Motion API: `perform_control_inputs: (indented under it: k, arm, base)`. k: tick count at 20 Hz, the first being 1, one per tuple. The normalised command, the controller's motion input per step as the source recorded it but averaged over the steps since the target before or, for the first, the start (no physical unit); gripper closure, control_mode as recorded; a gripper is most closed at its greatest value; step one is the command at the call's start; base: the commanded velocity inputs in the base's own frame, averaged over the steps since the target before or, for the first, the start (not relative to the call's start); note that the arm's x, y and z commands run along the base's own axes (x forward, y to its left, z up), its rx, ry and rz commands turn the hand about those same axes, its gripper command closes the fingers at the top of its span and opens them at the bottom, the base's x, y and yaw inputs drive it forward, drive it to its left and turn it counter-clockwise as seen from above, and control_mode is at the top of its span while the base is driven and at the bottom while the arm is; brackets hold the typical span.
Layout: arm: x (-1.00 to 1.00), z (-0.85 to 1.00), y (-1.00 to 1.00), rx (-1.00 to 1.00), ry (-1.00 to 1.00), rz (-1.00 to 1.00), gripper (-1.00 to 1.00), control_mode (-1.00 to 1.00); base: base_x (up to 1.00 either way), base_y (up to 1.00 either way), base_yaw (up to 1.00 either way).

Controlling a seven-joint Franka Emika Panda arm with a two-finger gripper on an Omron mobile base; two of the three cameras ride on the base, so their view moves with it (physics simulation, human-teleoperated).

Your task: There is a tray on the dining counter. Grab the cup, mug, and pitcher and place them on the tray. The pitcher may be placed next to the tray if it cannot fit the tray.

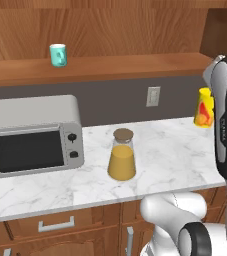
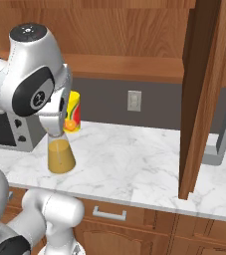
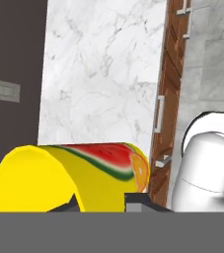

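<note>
Marble counter (image 1: 175,150), wood cabinets (image 1: 100,25), toaster oven (image 1: 32,135)

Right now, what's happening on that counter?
The arm's end effector is shut on the yellow cup and holds it in the air above the marble counter. The pitcher stands on the counter beside the toaster oven. The teal mug sits on the wooden shelf above.
</note>
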Motion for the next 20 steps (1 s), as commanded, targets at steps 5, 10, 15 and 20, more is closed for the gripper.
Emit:
perform_control_inputs:
  k: [5,10,15,20]
  arm:
    - [-0.10,-0.11,0.23,0.00,0.08,0.02,1.00,-1.00]
    - [-0.06,-0.16,0.21,0.00,0.08,0.01,1.00,-1.00]
    - [-0.13,-0.17,0.08,0.00,0.07,0.01,1.00,-1.00]
    - [-0.04,-0.03,0.00,0.00,0.01,0.00,1.00,1.00]
  base:
    - [0.00,0.00,0.00]
    - [0.00,0.00,0.00]
    - [0.00,0.00,0.00]
    - [-0.42,0.00,0.00]
